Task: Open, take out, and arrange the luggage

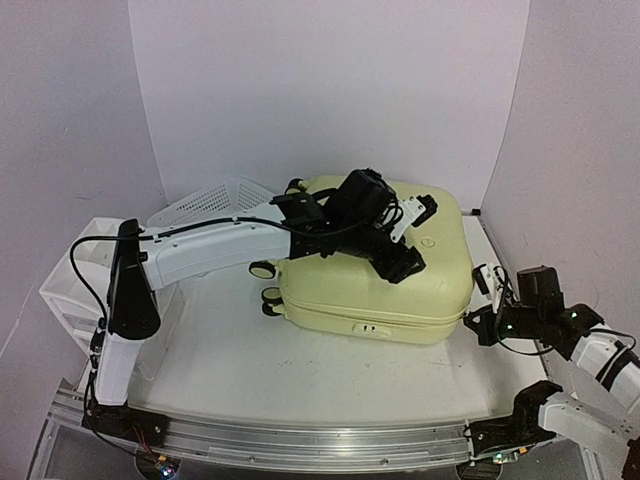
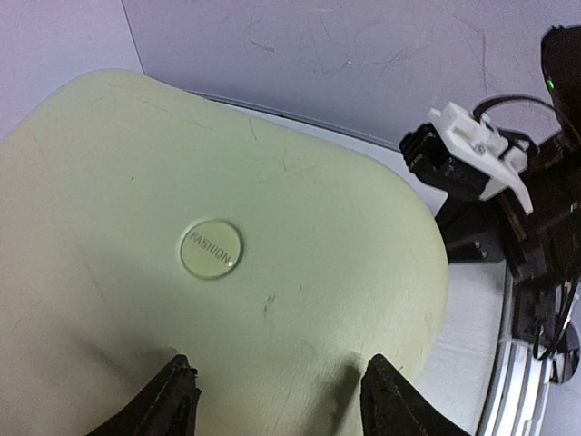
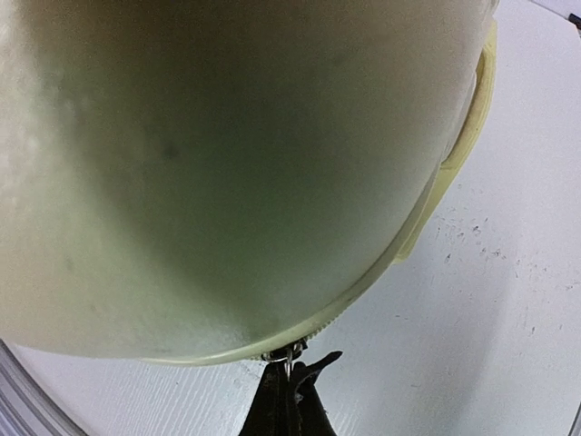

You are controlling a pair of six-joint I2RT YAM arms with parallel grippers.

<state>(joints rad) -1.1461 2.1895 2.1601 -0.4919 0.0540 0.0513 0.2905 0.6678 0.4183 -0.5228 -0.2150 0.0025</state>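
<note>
The table carries the luggage, lying flat and shut at its middle with its wheels to the left. A white basket stands behind its left end. My left gripper is over the lid with its fingers apart, near the round badge. My right gripper is pressed together at the right corner seam, tips at the zip pull; whether they nip it I cannot tell

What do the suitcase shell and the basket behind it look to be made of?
The luggage: likely hard moulded plastic, pale yellow, satin sheen, smooth rounded corners with fine scuffs and an embossed round badge. The basket: apparently white plastic, judging by its rigid open mesh walls.
</note>
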